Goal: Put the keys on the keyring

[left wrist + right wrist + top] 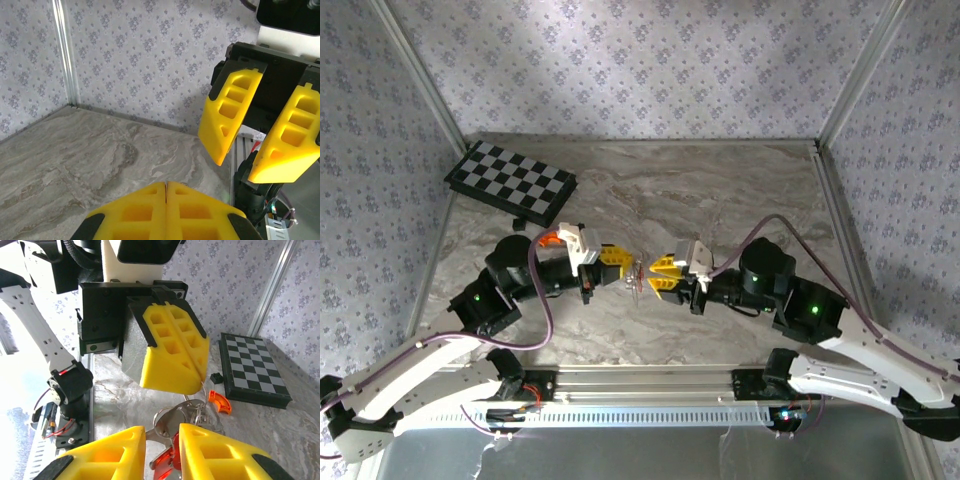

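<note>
In the right wrist view my left gripper hangs above the marble table, its yellow fingers pressed together on a thin silvery wire loop, the keyring. Below it dangle more silvery rings and the keys, with red heads. They hang just in front of the fingertips of my right gripper, whose jaws stand apart. From above, the left gripper and right gripper face each other tip to tip, the keys between them. The left wrist view has the left gripper shut and the right gripper open opposite.
A folded chessboard lies at the back left of the table. An orange curved piece and a small black piece lie near the chessboard. Patterned walls close three sides; a metal rail runs along the near edge.
</note>
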Available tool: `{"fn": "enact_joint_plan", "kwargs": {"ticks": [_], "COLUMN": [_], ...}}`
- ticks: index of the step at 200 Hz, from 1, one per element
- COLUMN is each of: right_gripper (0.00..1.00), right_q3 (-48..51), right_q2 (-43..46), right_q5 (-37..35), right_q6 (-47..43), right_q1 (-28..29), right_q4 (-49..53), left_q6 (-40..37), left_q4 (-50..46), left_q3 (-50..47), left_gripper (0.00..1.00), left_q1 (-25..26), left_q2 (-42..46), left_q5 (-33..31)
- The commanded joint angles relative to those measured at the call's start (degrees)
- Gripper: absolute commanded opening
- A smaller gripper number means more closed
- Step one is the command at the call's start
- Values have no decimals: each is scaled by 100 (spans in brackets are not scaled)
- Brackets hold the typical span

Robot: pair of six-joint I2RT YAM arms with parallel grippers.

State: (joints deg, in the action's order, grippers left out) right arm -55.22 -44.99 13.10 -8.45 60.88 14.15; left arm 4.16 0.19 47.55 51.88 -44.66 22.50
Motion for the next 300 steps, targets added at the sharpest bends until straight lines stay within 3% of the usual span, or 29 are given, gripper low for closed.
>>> {"fn": "enact_joint_plan", "kwargs": {"ticks": [1, 41, 121, 173, 300], "right_gripper": [25, 27, 32, 26, 24], "right_q3": [-173, -394, -270, -246, -94], "right_q2": [104, 223, 200, -32, -99], "right_q5": [294, 841, 1534, 1658, 1814], "right_q6": [126, 169, 361, 335, 414], "right_q1": [-53, -382, -644, -684, -668], "right_q4": [225, 716, 210, -110, -385], "left_q6": [77, 121, 312, 289, 252], "left_q4": [529, 644, 778, 791, 842], "left_q3": [78, 158, 325, 435, 545], "left_gripper": [0, 0, 0, 0, 0], "left_q1": [25, 29, 76, 125, 187], "left_q2": [138, 129, -42, -201, -324], "left_q5": [351, 756, 1589, 1728, 1630]}}
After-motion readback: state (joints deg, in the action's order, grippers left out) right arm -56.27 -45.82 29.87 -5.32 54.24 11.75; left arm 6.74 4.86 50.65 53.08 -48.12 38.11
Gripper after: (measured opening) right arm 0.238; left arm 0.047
